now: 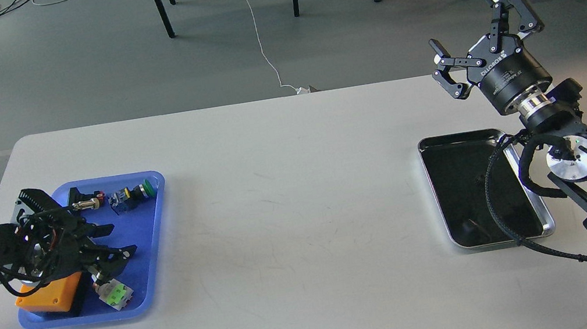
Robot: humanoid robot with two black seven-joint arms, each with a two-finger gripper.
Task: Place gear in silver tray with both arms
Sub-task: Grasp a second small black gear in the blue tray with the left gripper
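Observation:
The silver tray (459, 185) lies on the right of the white table, its dark bottom bare apart from reflections. My right gripper (466, 25) is open and empty, raised above the table's far right edge behind the silver tray, its fingers pointing up and away. My left gripper (114, 243) is low inside the blue plastic tray (159, 209) at the left, with its fingers spread apart over the parts there. I cannot make out a gear; the left arm hides part of the blue tray.
The blue tray holds an orange box (49, 294), a green push button (141, 189), a green-and-white part (113, 293) and a black-and-red part (88, 204). Chair and table legs stand on the floor beyond the table.

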